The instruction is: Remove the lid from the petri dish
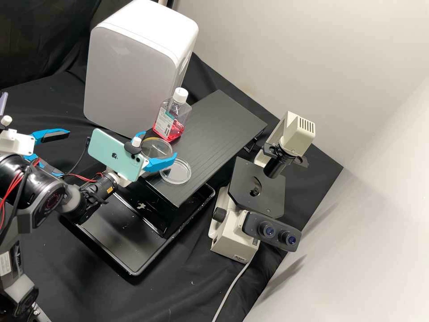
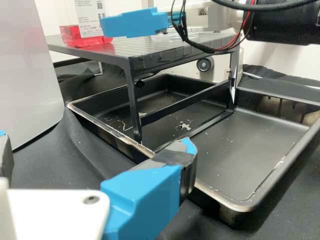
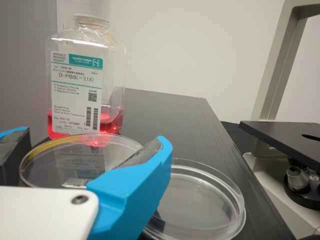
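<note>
The right arm comes in from the left of the high view. Its forearm runs low over the tray (image 1: 134, 250) and its wrist is about level, so the right gripper (image 1: 157, 147) points across the black platform (image 1: 223, 125) towards the bottle (image 1: 172, 117). Its two blue fingers are closed on the lid (image 3: 75, 160), one on each side of the rim.

The lid is a round clear disc with a yellowish edge, so it has no long axis. It lies nearly flat with its broad face up. In the right wrist view it sits higher than the dish (image 3: 200, 200). In the high view it is just beside the dish, on the side towards the bottle and the white box (image 1: 134, 62).

The dish stands uncovered and open side up on the platform, near the platform's front edge. The bottle holds red liquid and stands upright behind the lid.

The left arm is at the left edge of the high view. The left gripper (image 2: 95, 142) is low over the black cloth (image 2: 60, 165), just beside the tray's rim, and aimed at the platform's legs. Its fingers are wide apart with nothing between them.

A microscope (image 1: 254, 205) stands well apart from the dish, to the right of the tray
</note>
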{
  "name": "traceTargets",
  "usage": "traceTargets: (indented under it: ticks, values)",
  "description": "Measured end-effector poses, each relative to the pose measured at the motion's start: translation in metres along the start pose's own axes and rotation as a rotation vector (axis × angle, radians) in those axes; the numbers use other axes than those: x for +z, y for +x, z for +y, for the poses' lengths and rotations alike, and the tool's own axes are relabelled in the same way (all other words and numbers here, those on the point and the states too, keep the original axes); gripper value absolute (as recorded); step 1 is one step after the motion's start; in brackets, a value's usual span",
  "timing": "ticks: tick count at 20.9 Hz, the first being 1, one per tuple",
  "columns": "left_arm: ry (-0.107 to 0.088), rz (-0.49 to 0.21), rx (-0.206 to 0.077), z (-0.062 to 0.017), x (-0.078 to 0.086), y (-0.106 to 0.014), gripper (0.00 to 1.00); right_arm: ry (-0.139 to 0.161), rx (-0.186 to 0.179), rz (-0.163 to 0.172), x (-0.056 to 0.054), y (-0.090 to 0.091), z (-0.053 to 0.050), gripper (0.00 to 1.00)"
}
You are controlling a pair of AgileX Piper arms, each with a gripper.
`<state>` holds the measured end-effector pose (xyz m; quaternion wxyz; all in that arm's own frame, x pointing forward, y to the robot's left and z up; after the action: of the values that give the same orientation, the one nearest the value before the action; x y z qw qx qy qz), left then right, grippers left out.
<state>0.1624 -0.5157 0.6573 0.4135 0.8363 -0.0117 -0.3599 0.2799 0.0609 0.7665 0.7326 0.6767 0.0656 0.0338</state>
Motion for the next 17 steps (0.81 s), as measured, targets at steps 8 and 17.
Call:
traceTargets:
  ticks: [8, 17]
  values:
    - [0.0, 0.0, 0.0, 0.0, 0.0, 0.0, 1.0, 0.0, -0.005, 0.006, -0.0016, -0.0002, -0.0013, 1.0]
    - [0.0, 0.0, 0.0, 0.0, 0.0, 0.0, 1.0, -0.021, -0.008, 0.003, -0.0008, 0.0001, -0.0023, 1.0]
